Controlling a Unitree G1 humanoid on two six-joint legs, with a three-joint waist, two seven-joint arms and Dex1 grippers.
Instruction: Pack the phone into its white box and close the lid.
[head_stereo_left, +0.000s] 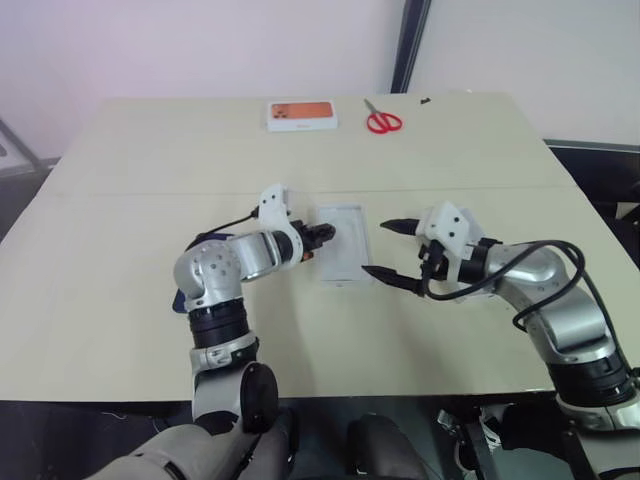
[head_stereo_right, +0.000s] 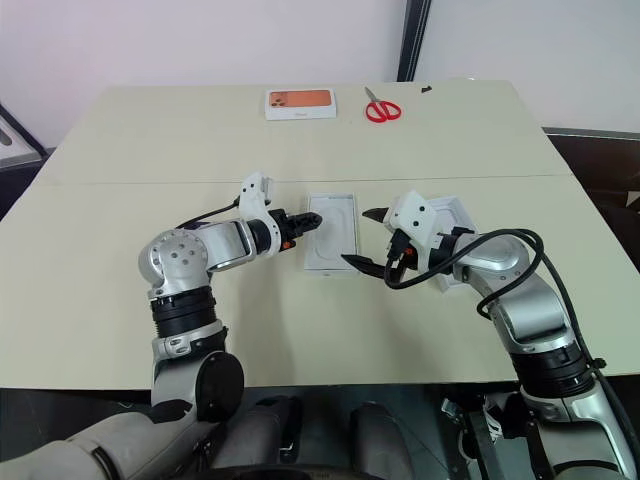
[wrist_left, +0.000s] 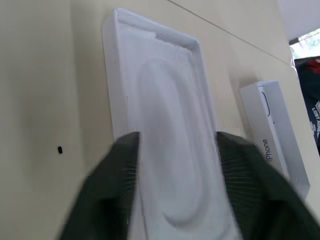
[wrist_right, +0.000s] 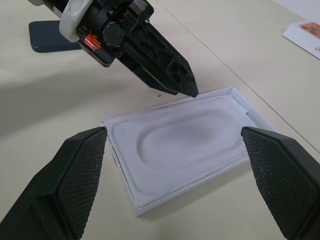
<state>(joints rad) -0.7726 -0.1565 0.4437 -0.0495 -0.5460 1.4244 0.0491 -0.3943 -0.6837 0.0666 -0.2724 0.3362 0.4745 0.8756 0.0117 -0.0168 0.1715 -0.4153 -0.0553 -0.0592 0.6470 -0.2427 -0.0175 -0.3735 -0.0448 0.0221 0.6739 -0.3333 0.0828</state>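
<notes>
The white box (head_stereo_left: 340, 243) lies open at mid-table, with a flat white insert marked by an oval outline (wrist_right: 185, 142) in it. My left gripper (wrist_left: 175, 192) is open at the box's left long side. My right gripper (head_stereo_left: 388, 250) is open on the box's right side, its fingers spread wide and holding nothing. The lid (wrist_left: 275, 132) lies flat, open side up, just right of the box, behind my right hand. The phone (wrist_right: 50, 36), dark navy, lies flat on the table behind my left arm.
A white box with an orange picture (head_stereo_left: 301, 115) and red-handled scissors (head_stereo_left: 382, 121) lie near the table's far edge. A seam runs across the tabletop (head_stereo_left: 120, 160) just beyond the box.
</notes>
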